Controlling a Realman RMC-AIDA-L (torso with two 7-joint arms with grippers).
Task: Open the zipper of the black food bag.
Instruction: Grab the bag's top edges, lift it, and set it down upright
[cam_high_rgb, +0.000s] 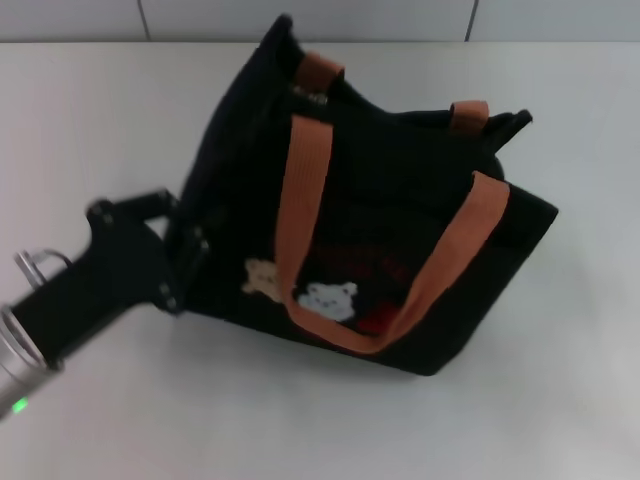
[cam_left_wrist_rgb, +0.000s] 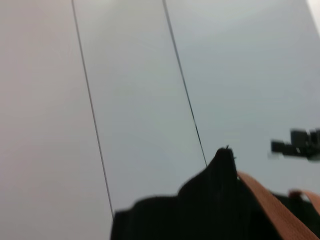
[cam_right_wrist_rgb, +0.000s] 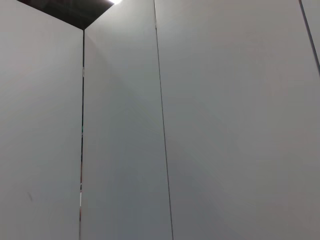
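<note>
The black food bag (cam_high_rgb: 400, 270) stands skewed on the white table, with bear patches and red lettering on its front. One orange-brown handle (cam_high_rgb: 305, 190) droops over that front and the other (cam_high_rgb: 320, 68) shows at the back rim. On the dark top (cam_high_rgb: 400, 150) I cannot make out the zipper. My left gripper (cam_high_rgb: 183, 255) presses against the bag's left end, black on black. The left wrist view shows a peak of the bag's fabric (cam_left_wrist_rgb: 220, 170) and a handle strap (cam_left_wrist_rgb: 270, 205). My right gripper is out of view; its wrist view shows only wall panels.
The white table (cam_high_rgb: 560, 400) spreads around the bag, with a tiled wall (cam_high_rgb: 300, 15) behind it. A small dark shape (cam_left_wrist_rgb: 300, 145) shows far off in the left wrist view; I cannot tell what it is.
</note>
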